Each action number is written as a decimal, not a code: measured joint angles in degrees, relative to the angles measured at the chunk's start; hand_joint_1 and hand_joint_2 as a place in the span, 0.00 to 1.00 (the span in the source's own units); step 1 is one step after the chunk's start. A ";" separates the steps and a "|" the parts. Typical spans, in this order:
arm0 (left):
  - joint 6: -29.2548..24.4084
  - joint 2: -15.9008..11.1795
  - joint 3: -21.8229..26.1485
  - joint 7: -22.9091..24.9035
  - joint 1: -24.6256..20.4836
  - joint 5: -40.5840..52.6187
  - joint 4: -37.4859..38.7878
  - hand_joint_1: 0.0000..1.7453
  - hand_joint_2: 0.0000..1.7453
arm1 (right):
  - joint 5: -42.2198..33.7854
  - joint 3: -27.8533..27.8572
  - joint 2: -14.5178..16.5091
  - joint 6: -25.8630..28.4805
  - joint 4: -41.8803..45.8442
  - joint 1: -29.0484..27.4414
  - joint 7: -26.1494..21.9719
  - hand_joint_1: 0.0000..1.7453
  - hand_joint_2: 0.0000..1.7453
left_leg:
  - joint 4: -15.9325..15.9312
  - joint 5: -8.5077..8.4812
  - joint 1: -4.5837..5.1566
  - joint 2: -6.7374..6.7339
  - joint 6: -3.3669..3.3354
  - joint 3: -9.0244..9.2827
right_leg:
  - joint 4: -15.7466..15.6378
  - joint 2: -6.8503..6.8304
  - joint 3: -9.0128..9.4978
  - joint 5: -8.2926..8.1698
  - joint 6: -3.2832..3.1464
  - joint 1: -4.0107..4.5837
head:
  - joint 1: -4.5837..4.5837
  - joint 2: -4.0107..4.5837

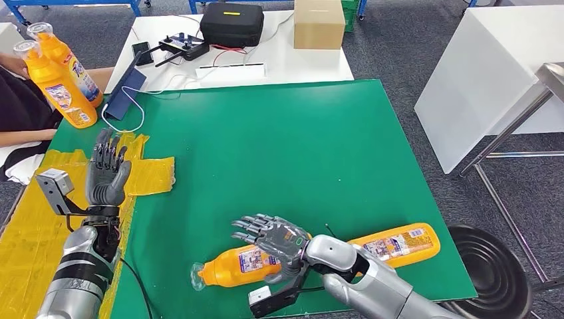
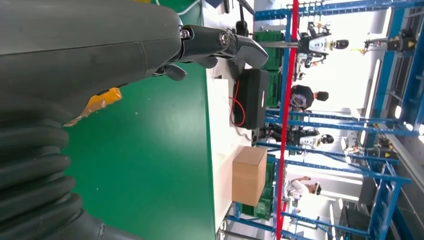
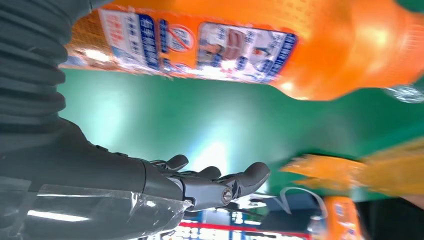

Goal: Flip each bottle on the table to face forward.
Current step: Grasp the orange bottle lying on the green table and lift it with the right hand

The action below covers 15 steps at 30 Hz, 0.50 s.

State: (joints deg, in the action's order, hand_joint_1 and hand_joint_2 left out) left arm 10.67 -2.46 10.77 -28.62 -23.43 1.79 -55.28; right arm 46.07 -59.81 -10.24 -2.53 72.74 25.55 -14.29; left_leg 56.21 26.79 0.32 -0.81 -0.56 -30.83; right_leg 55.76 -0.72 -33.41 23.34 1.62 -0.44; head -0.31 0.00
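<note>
a: quick, right hand (image 1: 274,239)?
b: fingers spread out flat over the near bottle (image 1: 233,267), hovering above its label end. it grips nothing. in the right wrist view the fingers (image 3: 220,186) are stretched out with green mat showing between them and the orange body.
a: that bottle, where is it?
b: lying on its side on the green table (image 1: 299,146), near the front edge, clear cap end toward the robot's left. the label is facing up.
a: second one?
b: another orange bottle (image 1: 399,244) lies on its side just past the right forearm, near the front right corner of the mat. its label also faces up.
a: left hand (image 1: 108,174)?
b: raised upright over the yellow sheet (image 1: 149,176) at the left side, fingers apart and pointing up, holding nothing.
a: anything else?
b: two more orange bottles (image 1: 63,80) stand upright at the far left corner, beside a person in black (image 1: 20,106). white table behind has a black case (image 1: 231,23), a cardboard box (image 1: 319,23) and a controller (image 1: 186,45).
a: ok next.
</note>
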 joint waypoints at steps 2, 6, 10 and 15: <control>0.03 -0.04 0.20 -0.02 0.20 -0.03 -0.11 0.00 1.00 | -0.04 0.11 -0.71 -0.15 0.00 0.53 0.01 0.00 1.00 | 0.00 0.00 0.00 0.00 0.00 0.00 | 0.00 0.00 0.00 0.00 0.00 0.00 | 0.01 0.00; 0.14 -0.05 0.43 -0.04 0.27 -0.02 -0.15 0.00 1.00 | -0.19 0.16 -1.30 -0.44 0.00 0.85 0.14 0.00 1.00 | 0.00 0.00 -0.01 0.00 0.00 0.00 | 0.00 0.01 -0.01 0.00 0.00 0.01 | 0.02 -0.01; 0.21 -0.05 0.64 -0.09 0.36 -0.09 -0.22 0.00 1.00 | -3.62 0.04 -2.91 -4.21 0.01 1.85 0.36 0.00 1.00 | 0.00 0.00 -0.01 0.00 0.00 0.00 | 0.00 0.00 -0.01 0.00 0.00 0.01 | 0.02 0.00; 0.41 -0.16 0.80 -0.10 0.41 -0.22 -0.28 0.00 1.00 | -10.92 -0.38 -6.51 -9.85 0.31 4.66 -1.63 0.00 1.00 | 0.00 -0.02 0.01 0.00 -0.03 0.00 | 0.00 0.01 0.02 -0.02 0.02 -0.01 | 0.00 0.00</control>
State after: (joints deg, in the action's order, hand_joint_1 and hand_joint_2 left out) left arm 11.08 -2.62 11.56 -28.72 -23.02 1.57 -55.57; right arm 35.15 -60.19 -16.75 -12.38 73.05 30.21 -15.93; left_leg 56.21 26.77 0.32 -0.81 -0.59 -30.83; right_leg 55.76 -0.71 -33.39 23.32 1.64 -0.45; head -0.31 0.00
